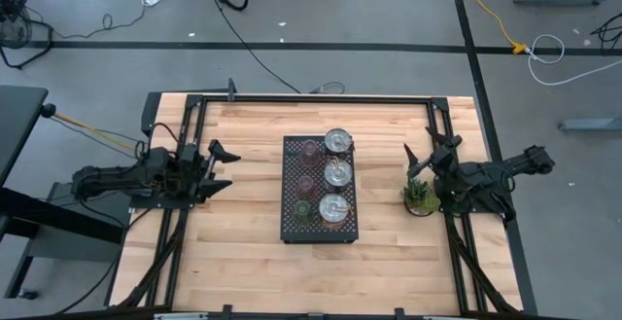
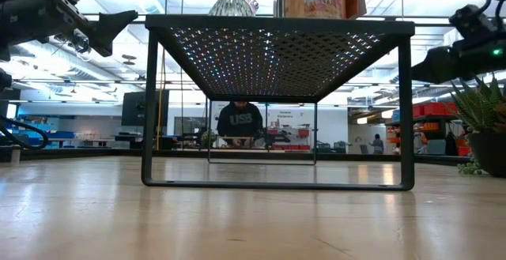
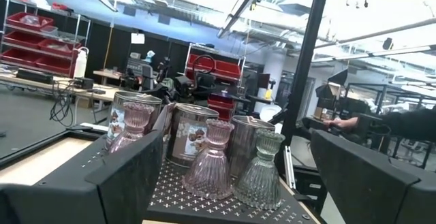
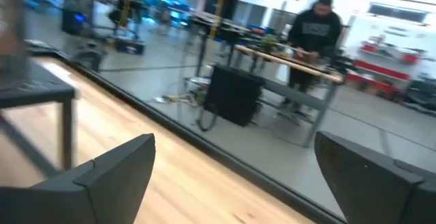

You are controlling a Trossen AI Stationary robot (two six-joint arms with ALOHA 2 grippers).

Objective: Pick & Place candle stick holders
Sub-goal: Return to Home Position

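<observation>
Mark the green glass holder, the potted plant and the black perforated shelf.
green glass holder (image 3: 261,173), left wrist view, on its ribbed lower body.
potted plant (image 1: 419,196), high view, on its leaves.
black perforated shelf (image 2: 277,54), low view, on the underside of its top.

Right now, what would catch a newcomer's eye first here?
The black perforated shelf mid-table stands out, carrying a row of three glass candle holders beside three silver tins. Each arm sits at its own side, left end effector and right end effector both open, a potted plant beside the right one.
</observation>
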